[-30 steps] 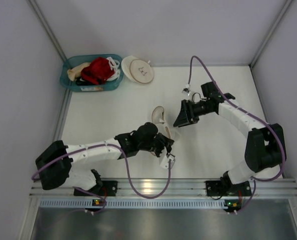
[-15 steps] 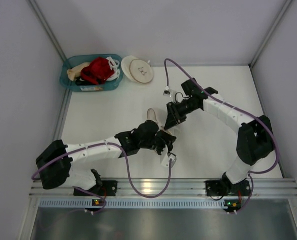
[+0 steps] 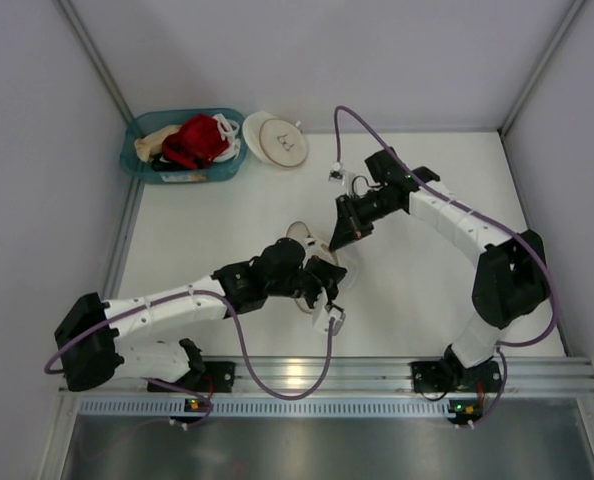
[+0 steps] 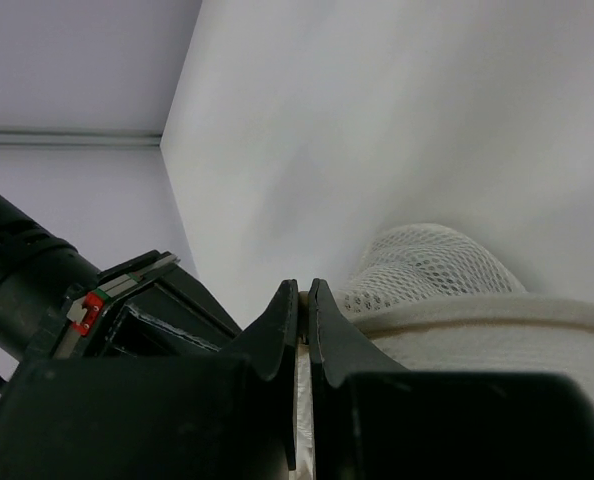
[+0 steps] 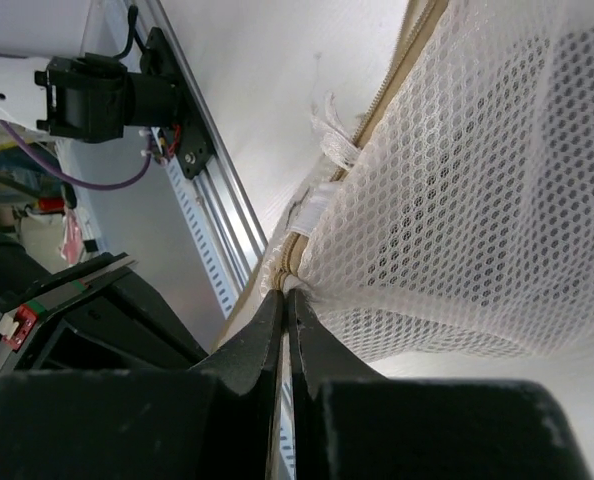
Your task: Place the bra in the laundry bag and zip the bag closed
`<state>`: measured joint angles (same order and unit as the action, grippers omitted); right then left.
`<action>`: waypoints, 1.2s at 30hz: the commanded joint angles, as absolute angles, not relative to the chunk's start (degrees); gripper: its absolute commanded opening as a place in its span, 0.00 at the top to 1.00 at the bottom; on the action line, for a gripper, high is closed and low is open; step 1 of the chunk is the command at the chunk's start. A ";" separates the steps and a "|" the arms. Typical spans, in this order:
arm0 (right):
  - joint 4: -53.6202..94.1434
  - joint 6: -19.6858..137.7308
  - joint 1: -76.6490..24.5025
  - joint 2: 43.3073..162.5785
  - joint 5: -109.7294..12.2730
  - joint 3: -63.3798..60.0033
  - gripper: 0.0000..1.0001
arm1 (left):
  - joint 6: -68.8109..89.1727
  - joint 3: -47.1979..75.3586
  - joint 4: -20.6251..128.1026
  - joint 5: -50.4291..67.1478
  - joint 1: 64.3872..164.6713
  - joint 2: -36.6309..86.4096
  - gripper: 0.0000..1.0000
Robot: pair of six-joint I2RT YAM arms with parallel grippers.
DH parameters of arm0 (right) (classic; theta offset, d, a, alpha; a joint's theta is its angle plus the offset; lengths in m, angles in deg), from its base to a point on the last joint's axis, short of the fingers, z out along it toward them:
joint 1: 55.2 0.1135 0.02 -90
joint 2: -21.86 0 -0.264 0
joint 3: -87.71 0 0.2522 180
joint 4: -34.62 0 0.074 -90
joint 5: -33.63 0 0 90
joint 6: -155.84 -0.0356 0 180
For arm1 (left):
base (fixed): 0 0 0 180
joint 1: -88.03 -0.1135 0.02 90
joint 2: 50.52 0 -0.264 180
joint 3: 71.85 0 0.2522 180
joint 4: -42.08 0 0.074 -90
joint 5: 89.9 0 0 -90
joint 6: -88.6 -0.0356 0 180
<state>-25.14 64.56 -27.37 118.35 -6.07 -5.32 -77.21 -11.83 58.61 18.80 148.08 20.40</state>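
The laundry bag (image 3: 299,236) is a cream-white mesh pouch held off the table between both arms. My left gripper (image 3: 322,272) comes at it from the near side, and in the left wrist view it (image 4: 302,300) is shut on a thin fold of the bag's rim, with mesh (image 4: 427,265) bulging to the right. My right gripper (image 3: 333,242) meets the bag from the far right. In the right wrist view it (image 5: 287,295) is shut on the bag's edge at the zip (image 5: 397,70), the mesh wall (image 5: 477,200) hanging beside it. The bra is hidden.
A teal basket (image 3: 137,160) at the back left holds a red garment (image 3: 195,140) and a beige one (image 3: 159,138). A second round bag with a tan-rimmed lid (image 3: 277,140) lies beside it. The metal rail (image 3: 317,375) runs along the near edge.
My right gripper has swung left to the bag and shut on its zip edge. The left arm has risen a little with the bag still pinched.
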 commanded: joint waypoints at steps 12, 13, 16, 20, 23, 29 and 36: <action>-15.36 58.63 -35.69 118.80 -3.11 -10.43 1.00 | -74.53 -17.30 62.52 24.01 154.65 13.38 1.00; -15.09 58.46 -35.78 118.81 -2.93 -10.43 1.00 | -74.09 -17.74 62.61 23.74 155.09 13.12 1.00; -14.56 57.93 -35.95 118.72 -1.36 -9.99 1.00 | -73.04 -18.10 62.61 22.25 156.41 12.68 1.00; -21.31 62.92 -35.95 118.80 -0.20 -10.86 0.66 | -70.14 -16.09 62.44 18.21 156.50 14.78 1.00; -26.77 67.22 -36.65 117.23 -2.05 -9.74 0.51 | -68.02 -14.67 61.82 15.83 156.41 16.27 1.00; -29.68 68.21 -38.76 111.87 -3.72 -2.97 0.37 | -68.37 -14.76 58.66 11.62 156.32 17.51 1.00; -33.19 68.73 -38.76 108.08 -8.12 0.20 0.36 | -67.23 -13.00 57.08 10.03 156.06 19.71 1.00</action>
<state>-30.54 66.90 -38.75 111.16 -6.57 -0.14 -68.60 -16.00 61.14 11.45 156.15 19.20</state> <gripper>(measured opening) 0.639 0.045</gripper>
